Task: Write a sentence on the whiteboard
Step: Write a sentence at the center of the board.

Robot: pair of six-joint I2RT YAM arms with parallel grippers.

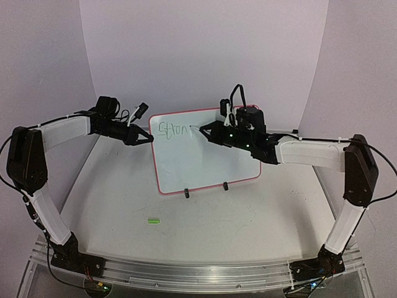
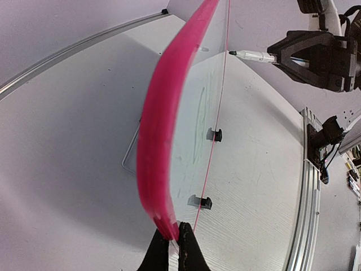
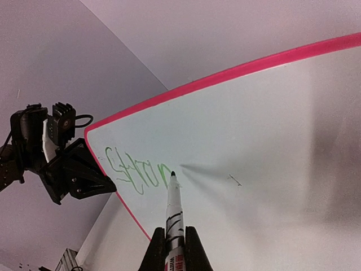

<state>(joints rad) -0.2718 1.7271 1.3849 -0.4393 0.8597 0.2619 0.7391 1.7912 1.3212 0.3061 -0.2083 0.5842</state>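
Note:
The whiteboard (image 1: 205, 155) stands upright on two black clip feet, its pink-red frame (image 2: 161, 130) seen edge-on in the left wrist view. Green letters (image 3: 138, 172) are written at its upper left. My left gripper (image 1: 147, 139) is shut on the board's left edge; it also shows in the left wrist view (image 2: 174, 243). My right gripper (image 1: 209, 131) is shut on a white marker (image 3: 174, 217) with its dark tip at the board's face, just right of the last green letter. The marker also shows in the left wrist view (image 2: 254, 55).
A small green cap (image 1: 153, 220) lies on the table in front of the board, left of centre. A metal rail (image 1: 198, 273) runs along the near edge. White walls close the back and sides.

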